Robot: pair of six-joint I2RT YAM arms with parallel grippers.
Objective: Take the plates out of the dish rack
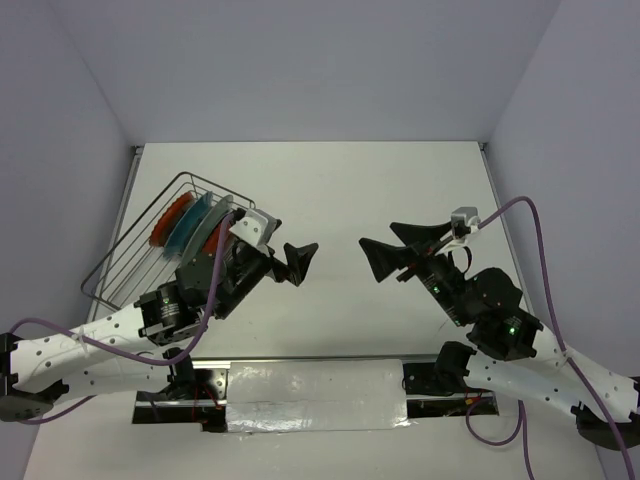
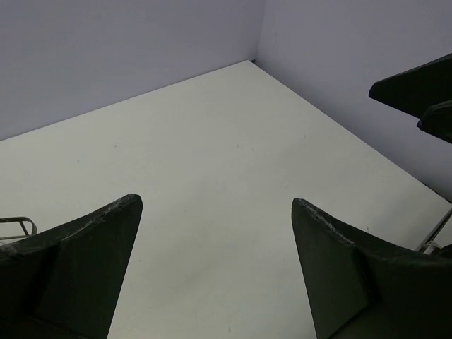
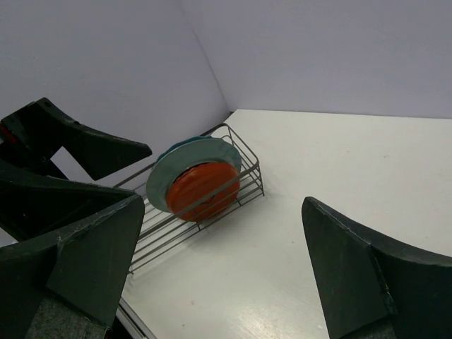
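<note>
Silver wire forms the dish rack [image 1: 110,268], which sits at the left of the overhead view on the white table [image 1: 340,190]. The plates [image 1: 195,226] stand in it on edge, packed closely at the rack's far end, with two teal ones side by side between red-orange ones. In the right wrist view, a red-orange plate [image 3: 203,191] stands in front of a larger teal plate [image 3: 161,185] and covers most of its face. Treat every plate as rigid, smooth and probably slippery. The pictures do not show whether they are ceramic or plastic, so handle them as breakable. Take hold at the exposed upper rim, with one finger on each face. Expect little room between neighbouring plates, and judge the outermost plate the easiest first pick. Lift straight up along the dividers, because a tilted pull may catch the wire or knock the next plate. Moving right, the left gripper [image 1: 300,262] hangs just beside the rack's far right corner, above bare table. Its wrist view shows the jaws spread wide, holding nothing and touching nothing. Further right, the right gripper [image 1: 382,252] faces the left one across an open gap near the centre of the frame, well apart from the rack. Its jaws are likewise spread wide and empty, with the rack visible beyond them.
</note>
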